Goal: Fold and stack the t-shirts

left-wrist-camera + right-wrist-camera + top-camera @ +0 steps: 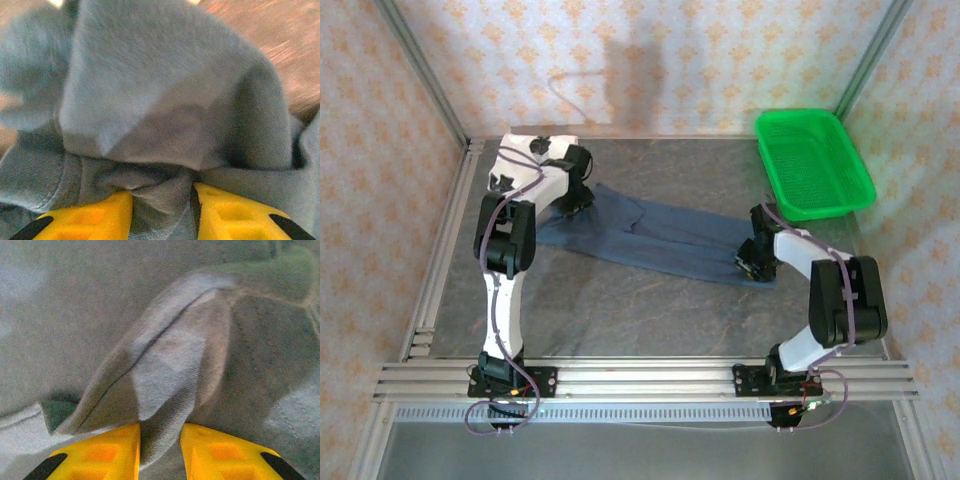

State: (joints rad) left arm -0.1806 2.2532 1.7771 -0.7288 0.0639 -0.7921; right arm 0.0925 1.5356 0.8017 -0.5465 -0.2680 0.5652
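The dark navy t-shirt (660, 235) lies stretched in a long band across the grey table, from back left to front right. My left gripper (572, 205) is shut on its left end. In the left wrist view a bunched fold of the blue cloth (150, 90) is pinched between the yellow fingers (100, 220). My right gripper (750, 265) is shut on the shirt's right end. The right wrist view has a raised ridge of the cloth (165, 365) clamped between the yellow fingers (220, 455). The white t-shirt with black patches (525, 150) lies at the back left corner, partly behind the left arm.
A green plastic mesh basket (815, 165) stands at the back right corner, close to the right arm. Patterned walls enclose the table (620, 310) on three sides. An aluminium rail (640, 380) runs along the near edge, with bare tabletop between it and the shirt.
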